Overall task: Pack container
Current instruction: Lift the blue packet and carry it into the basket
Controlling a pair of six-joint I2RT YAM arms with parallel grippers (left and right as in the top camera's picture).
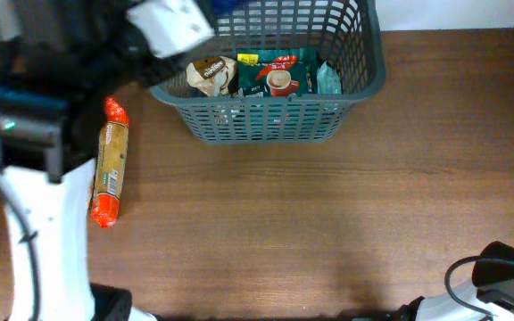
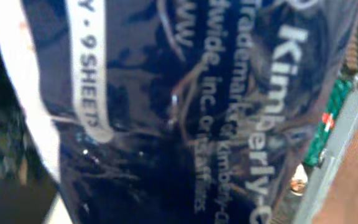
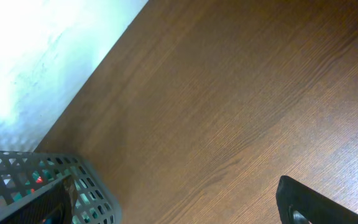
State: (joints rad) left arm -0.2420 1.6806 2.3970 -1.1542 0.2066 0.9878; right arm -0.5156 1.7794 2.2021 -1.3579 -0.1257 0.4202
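Dark grey lattice basket [image 1: 266, 120], rounded corners, packets [image 1: 275, 76] inside.
A tissue pack [image 2: 197, 112] hides the left hand's grip; right hand [image 3: 300, 202] empty.

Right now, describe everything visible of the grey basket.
The basket is dark grey plastic, rectangular with rounded corners and lattice-slotted walls. It stands upright on the wooden table near its far edge, holding a tan packet and a green packet. The left arm hangs over its left rim.
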